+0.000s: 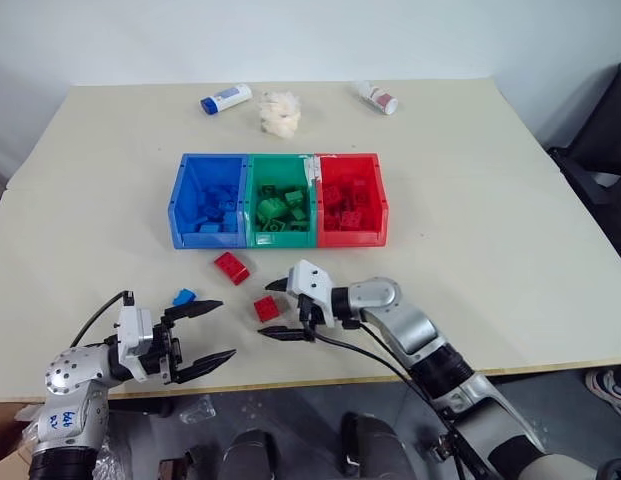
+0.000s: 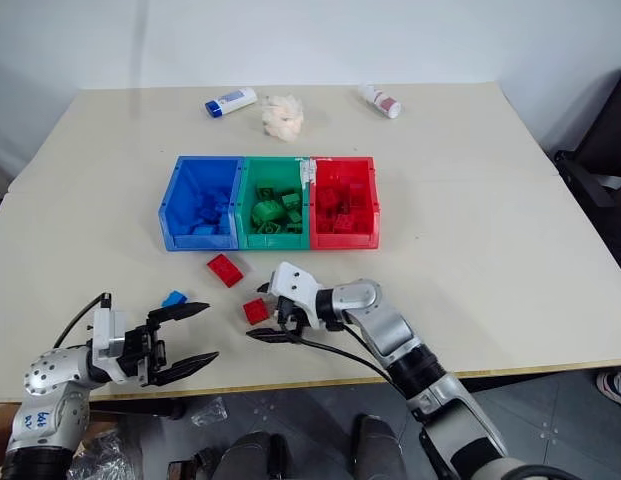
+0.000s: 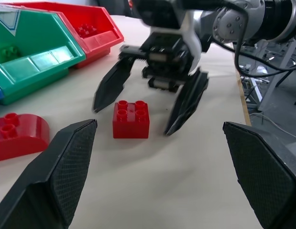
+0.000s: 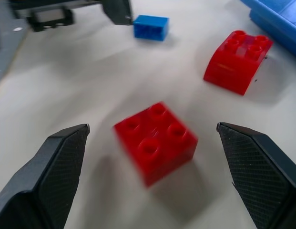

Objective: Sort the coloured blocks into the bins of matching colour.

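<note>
A square red block (image 1: 266, 308) lies on the table in front of the three joined bins: blue (image 1: 205, 238), green (image 1: 281, 239) and red (image 1: 352, 238), each holding several blocks of its own colour. My right gripper (image 1: 273, 311) is open, one finger on either side of this block (image 4: 156, 140) and not touching it. A curved red block (image 1: 231, 267) lies a little nearer the bins. A small blue block (image 1: 184, 297) sits just beyond my left gripper (image 1: 223, 329), which is open with nothing between its fingers and faces the right gripper (image 3: 133, 121).
At the table's far side lie a white tube with a blue cap (image 1: 226, 98), a fluffy white wad (image 1: 281, 112) and a white tube with a reddish label (image 1: 378, 97). The table's front edge (image 1: 410, 373) runs just under both arms. A dark chair (image 1: 602, 150) stands at the right.
</note>
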`<state>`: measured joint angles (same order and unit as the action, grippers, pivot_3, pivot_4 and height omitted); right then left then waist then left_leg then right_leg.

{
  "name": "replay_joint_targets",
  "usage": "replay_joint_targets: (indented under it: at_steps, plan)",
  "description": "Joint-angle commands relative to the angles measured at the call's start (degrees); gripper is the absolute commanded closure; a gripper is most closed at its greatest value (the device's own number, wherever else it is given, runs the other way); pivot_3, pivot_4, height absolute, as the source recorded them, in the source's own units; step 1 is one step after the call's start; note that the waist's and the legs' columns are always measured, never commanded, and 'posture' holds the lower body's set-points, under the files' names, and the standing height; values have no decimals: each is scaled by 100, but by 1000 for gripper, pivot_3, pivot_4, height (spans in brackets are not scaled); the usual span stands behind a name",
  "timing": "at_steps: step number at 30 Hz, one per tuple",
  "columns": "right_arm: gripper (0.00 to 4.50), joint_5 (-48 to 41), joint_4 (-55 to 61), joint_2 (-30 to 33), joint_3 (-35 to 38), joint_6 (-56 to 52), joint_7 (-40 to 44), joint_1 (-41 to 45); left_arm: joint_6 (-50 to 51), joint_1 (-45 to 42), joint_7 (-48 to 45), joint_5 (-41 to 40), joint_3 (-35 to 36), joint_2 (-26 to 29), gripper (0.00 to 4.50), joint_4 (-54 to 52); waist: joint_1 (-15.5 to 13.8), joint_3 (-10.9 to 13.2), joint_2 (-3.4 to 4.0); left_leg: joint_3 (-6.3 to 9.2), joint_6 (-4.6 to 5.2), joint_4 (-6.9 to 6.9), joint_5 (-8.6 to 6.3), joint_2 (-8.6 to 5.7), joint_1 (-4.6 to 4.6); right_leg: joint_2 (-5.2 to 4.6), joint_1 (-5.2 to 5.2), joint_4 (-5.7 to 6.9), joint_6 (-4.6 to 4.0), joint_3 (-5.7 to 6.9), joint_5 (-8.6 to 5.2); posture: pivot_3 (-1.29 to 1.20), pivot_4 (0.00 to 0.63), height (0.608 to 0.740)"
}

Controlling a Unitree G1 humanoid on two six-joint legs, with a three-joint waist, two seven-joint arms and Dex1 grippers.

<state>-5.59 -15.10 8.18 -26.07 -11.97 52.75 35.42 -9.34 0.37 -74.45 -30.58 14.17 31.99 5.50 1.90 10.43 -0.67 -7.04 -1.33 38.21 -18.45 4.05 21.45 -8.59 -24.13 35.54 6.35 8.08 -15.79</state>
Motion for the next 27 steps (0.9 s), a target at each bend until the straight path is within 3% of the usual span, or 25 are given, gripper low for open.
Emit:
replay_joint_targets:
  at_steps: [1, 6, 7, 12, 18, 22, 27]
  plan:
    - [574, 58, -51, -164, 104, 149, -163, 60, -3, -66, 27, -122, 69, 45, 0, -70, 0, 0, 0, -2, 0, 0, 0, 0, 0, 0, 0, -1, 0, -1, 0, 0, 150, 740]
    - [2325, -29, 186, -64, 263, 212, -83, -27, -7, -245, -25, -92, 29, 42, 0, 82, -10, 0, 0, -4, 0, 3, 0, 0, 1, 0, -2, 2, 0, -5, 0, 0, 150, 740]
    - [2506, -167, 404, 25, 375, 150, 8, -83, -8, -286, -41, -84, 18, 39, 0, 118, -10, 0, 0, -4, 0, 3, 0, 0, 1, 0, -2, 2, 0, -6, 0, 0, 150, 740]
    - [2506, -855, 1662, 507, 969, -490, 179, -478, -51, -486, -135, -56, -44, 30, 0, 338, -30, 0, 0, -6, 0, 0, -1, -1, 12, 0, -13, 0, 0, -8, 0, 0, 150, 740]
    - [2506, -1225, 2863, 1205, 1745, -1280, -195, -1027, -104, -760, -266, -20, -142, 4, 0, 665, -31, -1, -1, -10, -1, 0, -1, -1, 11, 2, -20, 5, 0, -14, 0, 0, 150, 740]
    - [2506, -1179, 2847, 1396, 2260, -1464, -779, -897, -154, -1025, -341, 32, -247, -57, 0, 929, -22, 0, -1, -18, 0, 1, -2, -2, 11, 2, -22, 4, 1, -20, 0, 0, 150, 740]
    - [2506, -1005, 1944, 1282, 2553, -1135, -1270, -127, -222, -1282, -390, 83, -344, -115, 0, 1166, 4, 0, -1, -32, -2, -1, -1, -1, 9, 4, -34, 12, 0, -34, 0, 0, 150, 740]
